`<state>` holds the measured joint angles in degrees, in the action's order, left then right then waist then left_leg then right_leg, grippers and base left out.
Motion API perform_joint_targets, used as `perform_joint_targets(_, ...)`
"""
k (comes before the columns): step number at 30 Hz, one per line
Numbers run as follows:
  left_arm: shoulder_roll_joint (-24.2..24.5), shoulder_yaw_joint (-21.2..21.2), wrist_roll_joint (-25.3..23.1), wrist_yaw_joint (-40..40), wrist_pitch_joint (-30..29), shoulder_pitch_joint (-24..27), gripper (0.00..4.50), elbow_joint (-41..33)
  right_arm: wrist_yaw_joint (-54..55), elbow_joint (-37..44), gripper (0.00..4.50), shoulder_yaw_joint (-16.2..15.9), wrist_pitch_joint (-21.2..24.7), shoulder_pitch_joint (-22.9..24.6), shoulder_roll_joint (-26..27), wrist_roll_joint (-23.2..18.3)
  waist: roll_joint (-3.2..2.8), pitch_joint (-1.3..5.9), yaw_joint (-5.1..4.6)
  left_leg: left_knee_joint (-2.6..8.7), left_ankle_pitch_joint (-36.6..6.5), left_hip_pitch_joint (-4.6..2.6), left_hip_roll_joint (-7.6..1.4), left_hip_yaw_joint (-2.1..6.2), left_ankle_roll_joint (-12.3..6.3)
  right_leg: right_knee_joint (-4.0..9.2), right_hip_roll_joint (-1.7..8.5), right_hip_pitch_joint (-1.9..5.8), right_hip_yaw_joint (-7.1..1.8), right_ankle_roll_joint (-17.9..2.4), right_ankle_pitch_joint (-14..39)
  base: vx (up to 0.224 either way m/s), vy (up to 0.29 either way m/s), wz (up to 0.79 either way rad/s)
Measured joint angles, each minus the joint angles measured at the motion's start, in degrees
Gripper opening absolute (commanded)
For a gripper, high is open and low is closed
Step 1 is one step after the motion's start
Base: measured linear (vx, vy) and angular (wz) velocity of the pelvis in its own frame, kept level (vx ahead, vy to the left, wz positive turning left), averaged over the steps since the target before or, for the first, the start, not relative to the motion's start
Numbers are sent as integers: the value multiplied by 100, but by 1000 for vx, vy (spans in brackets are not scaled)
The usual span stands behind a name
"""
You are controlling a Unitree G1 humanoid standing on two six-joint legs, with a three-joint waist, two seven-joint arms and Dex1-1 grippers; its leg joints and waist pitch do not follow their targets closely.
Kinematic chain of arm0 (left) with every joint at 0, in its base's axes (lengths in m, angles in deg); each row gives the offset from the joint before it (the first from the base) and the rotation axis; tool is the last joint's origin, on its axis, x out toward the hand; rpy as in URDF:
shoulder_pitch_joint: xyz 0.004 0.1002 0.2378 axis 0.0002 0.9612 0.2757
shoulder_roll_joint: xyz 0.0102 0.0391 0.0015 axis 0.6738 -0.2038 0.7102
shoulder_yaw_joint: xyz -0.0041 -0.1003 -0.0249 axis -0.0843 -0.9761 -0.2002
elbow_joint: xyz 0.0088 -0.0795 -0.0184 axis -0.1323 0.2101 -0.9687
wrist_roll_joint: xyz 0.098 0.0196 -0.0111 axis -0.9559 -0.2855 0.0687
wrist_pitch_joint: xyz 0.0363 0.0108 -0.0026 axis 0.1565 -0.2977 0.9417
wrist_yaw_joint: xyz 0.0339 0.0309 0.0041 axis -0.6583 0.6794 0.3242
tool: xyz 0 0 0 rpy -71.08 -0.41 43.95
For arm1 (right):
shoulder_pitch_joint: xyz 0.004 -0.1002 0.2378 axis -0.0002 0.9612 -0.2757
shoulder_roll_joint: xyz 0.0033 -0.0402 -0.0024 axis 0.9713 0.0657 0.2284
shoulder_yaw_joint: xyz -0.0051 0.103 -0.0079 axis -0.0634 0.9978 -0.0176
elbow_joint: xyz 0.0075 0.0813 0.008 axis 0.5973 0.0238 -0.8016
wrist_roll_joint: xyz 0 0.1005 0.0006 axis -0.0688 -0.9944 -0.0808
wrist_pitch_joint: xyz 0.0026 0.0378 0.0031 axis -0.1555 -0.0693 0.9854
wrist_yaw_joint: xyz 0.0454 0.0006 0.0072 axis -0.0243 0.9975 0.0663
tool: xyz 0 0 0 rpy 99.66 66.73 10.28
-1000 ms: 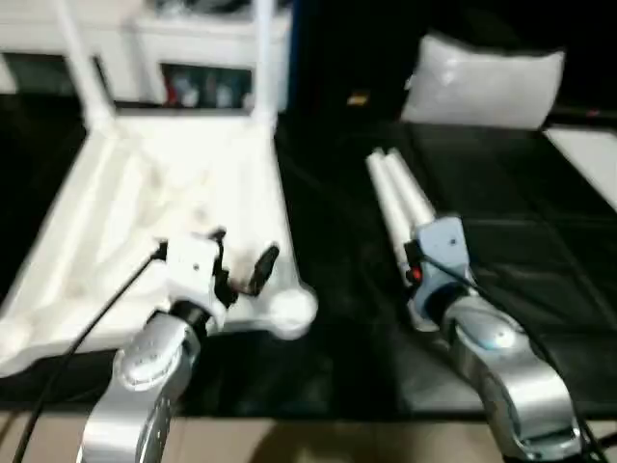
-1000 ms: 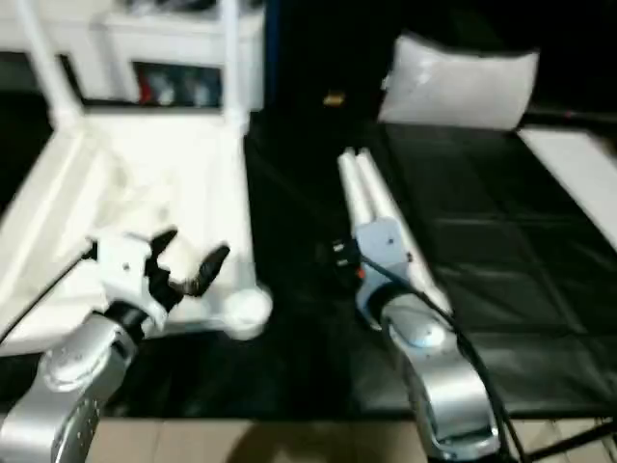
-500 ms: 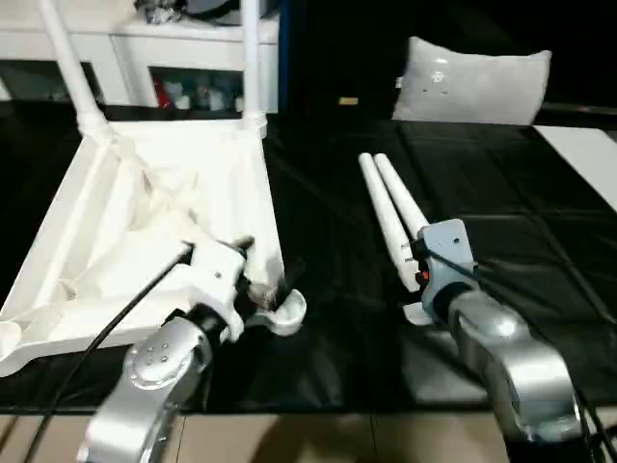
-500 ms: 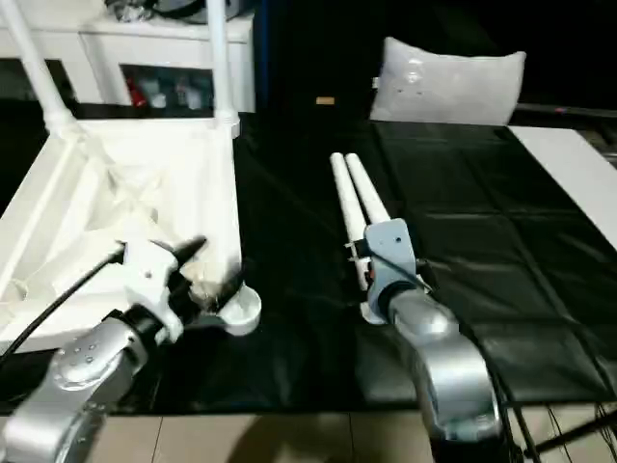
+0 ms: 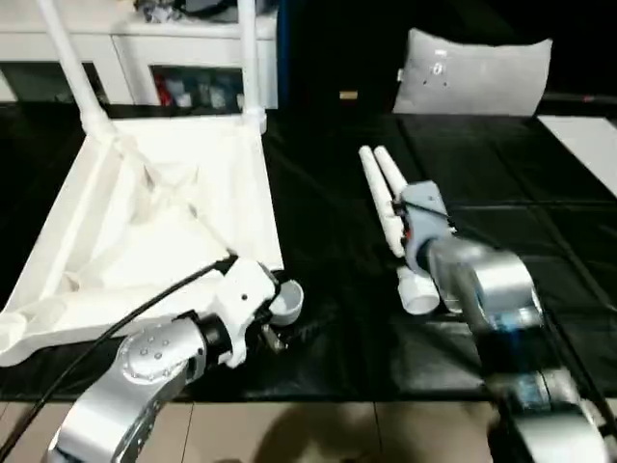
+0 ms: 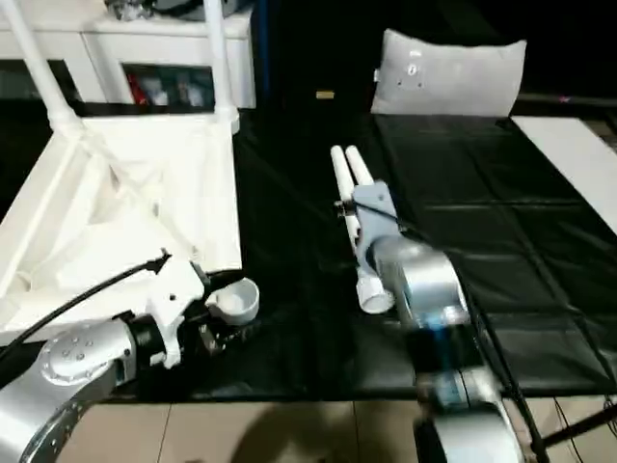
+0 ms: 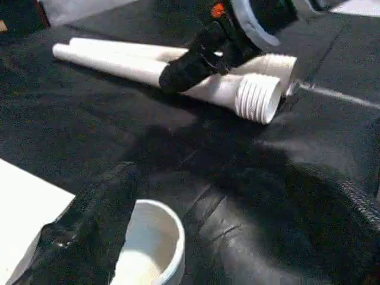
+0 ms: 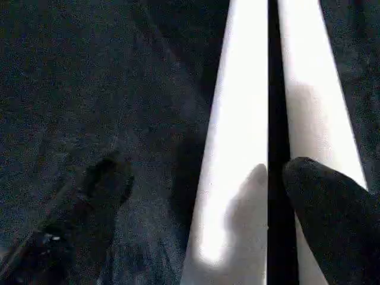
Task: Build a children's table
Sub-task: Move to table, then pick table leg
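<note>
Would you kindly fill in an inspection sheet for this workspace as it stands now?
Surface: black-covered work table.
Job's things: white tabletop upside down, two legs standing in its far sockets; near corner socket vacant; two loose legs lying side by side.
Clutter: grey pillow.
Grippers: left gripper open beside the near socket; right gripper open over the loose legs.
Cables: black cable along the left arm.
Surroundings: white shelving.

Tabletop [image 5: 164,222] upside down on work table [image 5: 540,222], L side, w/ two legs [image 5: 249,58] upright at far corners. Two loose legs [image 5: 386,198] side by side to R. Cushion [image 5: 477,72] behind.
</note>
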<state>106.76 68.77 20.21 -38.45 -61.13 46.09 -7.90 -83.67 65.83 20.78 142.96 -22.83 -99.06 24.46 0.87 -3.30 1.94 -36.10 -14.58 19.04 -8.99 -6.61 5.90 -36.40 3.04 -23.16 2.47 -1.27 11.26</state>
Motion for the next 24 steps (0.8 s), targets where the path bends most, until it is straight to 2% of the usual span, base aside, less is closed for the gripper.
perform_joint_targets(4, 25, 20, -2, 1, -110, -2, 443, -85, 30, -364, 450, 35, 4, -182, 2, -3, 8, -3, 5, 3, 0, 0, -2, -3, 0, 2, 0, 0, 1, 0, 1, 0, 0, 0)
perform_joint_targets(11, 39, 56, -30, 43, -133, -1, 443, -96, 18, -1108, 450, 335, 112, -400, 106, -118, 12, -6, 5, 3, -4, -2, -11, -10, -9, -5, 0, -1, 5, -4, -1, 0, 0, 0)
perform_joint_targets(13, 40, 77, -52, 51, -148, -1, 450, -97, -51, -1144, 412, 429, 150, -418, 135, -205, 13, -6, 4, 3, -3, -3, -16, -13, -11, -7, 0, -1, 7, -4, -1, 0, 0, 0)
perform_joint_targets(17, 45, 79, -94, 54, -161, -1, 450, -99, -176, -1148, 393, 445, 263, -422, 133, -310, 14, -6, 5, 3, 0, -2, -21, -18, -13, -8, 0, -1, 10, -5, -2, 0, 0, 0)
perform_joint_targets(18, 46, 79, -95, 55, -165, -1, 450, -101, -238, -1168, 370, 445, 296, -426, 134, -332, 14, -6, 5, 3, 0, -2, -22, -18, -14, -8, 0, -1, 10, -5, -2, 0, 0, 0)
perform_joint_targets(21, 49, 80, -96, 56, -172, -1, 450, -138, -304, -1248, 360, 444, 384, -483, 131, -345, 18, -8, 5, 3, 0, -2, -24, -19, -14, -8, 0, -1, 11, -5, -2, 0, 0, 0)
perform_joint_targets(24, 49, 81, -96, 56, -174, -1, 450, -190, -354, -1248, 323, 444, 419, -488, 131, -377, 23, -11, 7, 3, 1, -2, -26, -21, -15, -7, 0, -1, 12, -5, -2, 0, 0, 0)
